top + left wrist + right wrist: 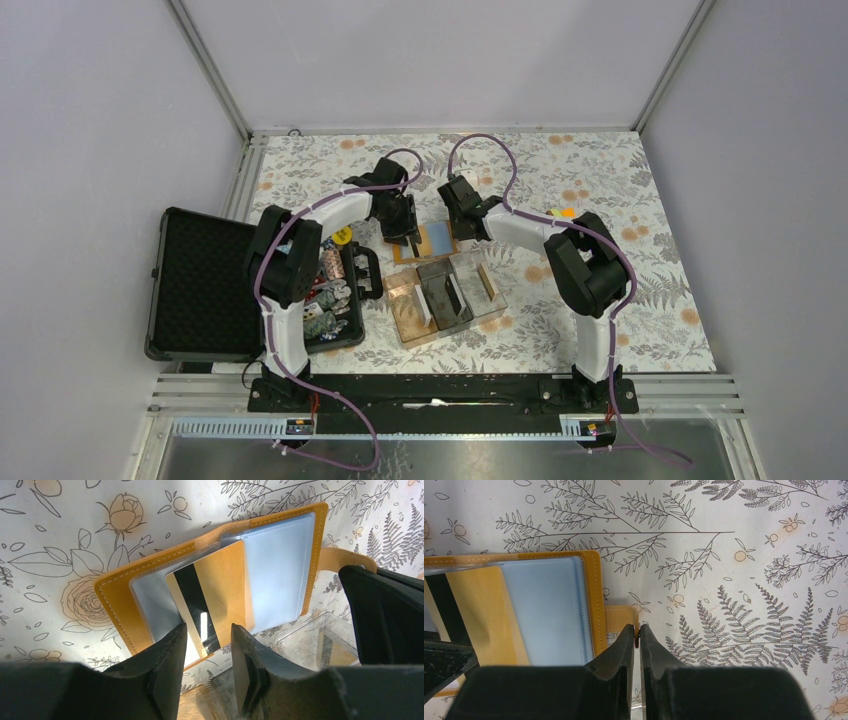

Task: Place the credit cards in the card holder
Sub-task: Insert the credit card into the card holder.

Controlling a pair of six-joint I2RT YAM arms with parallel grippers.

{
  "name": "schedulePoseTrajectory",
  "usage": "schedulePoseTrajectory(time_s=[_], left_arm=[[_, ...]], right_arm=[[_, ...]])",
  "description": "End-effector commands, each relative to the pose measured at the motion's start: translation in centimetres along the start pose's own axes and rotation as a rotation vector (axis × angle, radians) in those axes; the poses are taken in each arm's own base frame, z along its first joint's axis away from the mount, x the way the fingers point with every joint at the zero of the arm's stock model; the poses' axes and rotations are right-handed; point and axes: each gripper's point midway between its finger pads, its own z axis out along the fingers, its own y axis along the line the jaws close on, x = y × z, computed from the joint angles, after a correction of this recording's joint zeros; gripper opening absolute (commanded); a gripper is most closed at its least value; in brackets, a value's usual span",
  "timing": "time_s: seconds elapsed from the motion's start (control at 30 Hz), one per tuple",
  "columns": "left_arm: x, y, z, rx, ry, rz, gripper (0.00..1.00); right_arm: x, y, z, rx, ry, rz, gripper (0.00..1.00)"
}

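Observation:
The orange card holder (120, 605) lies open on the floral table, its clear sleeves facing up. A gold credit card (220, 590) with a black stripe sits partly inside a sleeve, its near end sticking out. My left gripper (209, 630) is open, with one fingertip at the card's edge and the other over its face. My right gripper (638, 630) is shut on the holder's clasp tab (621, 615) at the right edge. From above, both grippers meet over the card holder (437, 240).
A clear divided tray (445, 295) with cards standing in it sits just in front of the holder. An open black case (205, 285) holding colourful chips (330, 295) lies at the left. Metal frame rails border the table.

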Motion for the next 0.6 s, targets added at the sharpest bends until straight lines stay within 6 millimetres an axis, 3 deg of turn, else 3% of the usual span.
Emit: schedulePoseTrajectory(time_s=[0.0,0.57], left_arm=[[-1.3,-0.9,-0.6,-0.021,-0.051,0.063,0.39],[-0.8,-1.5,1.3,-0.043,-0.031,0.1,0.37]], right_arm=[[-1.3,0.7,-0.4,-0.002,-0.034,0.007,0.0],[-1.1,1.2,-0.6,-0.014,-0.032,0.004,0.0]])
